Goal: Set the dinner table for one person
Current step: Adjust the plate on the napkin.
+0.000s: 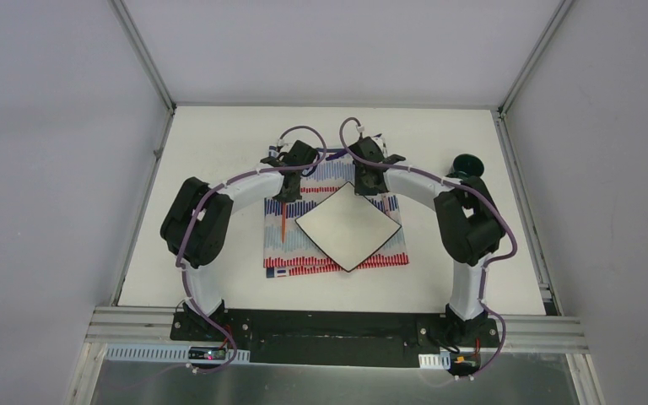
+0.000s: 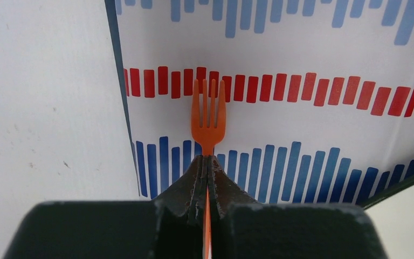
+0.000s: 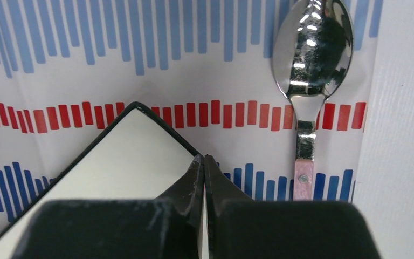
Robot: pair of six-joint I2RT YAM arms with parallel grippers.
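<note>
- Looking down from the top camera: the white counter [image 1: 219, 152] fills the space between its grey rails. A striped red-blue-white cloth [image 1: 280, 256] lies at its middle, and a white square plate [image 1: 346, 224] sits on the cloth, turned corner-on.
- Both arms arch in over the cloth's far edge. An orange fork [image 1: 283, 224] lies on the cloth's left part, just beside the plate. The left pincer [image 1: 288, 196] is at the fork's far end and the right pincer [image 1: 363, 187] at the plate's far corner. A dark green round thing [image 1: 470, 164] stands on the counter behind the right arm.
- Over to the left wrist: the left pincer is clenched, tips at the fork's neck, tines pointing away across a red band. The handle shows as an orange sliver in the slit; whether it is nipped, I cannot tell. Bare counter lies left of the cloth's edge.
- On to the right wrist: the right pincer is clenched on nothing, just off the plate's dark-rimmed corner. A shiny spoon [image 3: 311, 48] with a pink handle lies on the cloth to the right, apart from the pincer.
</note>
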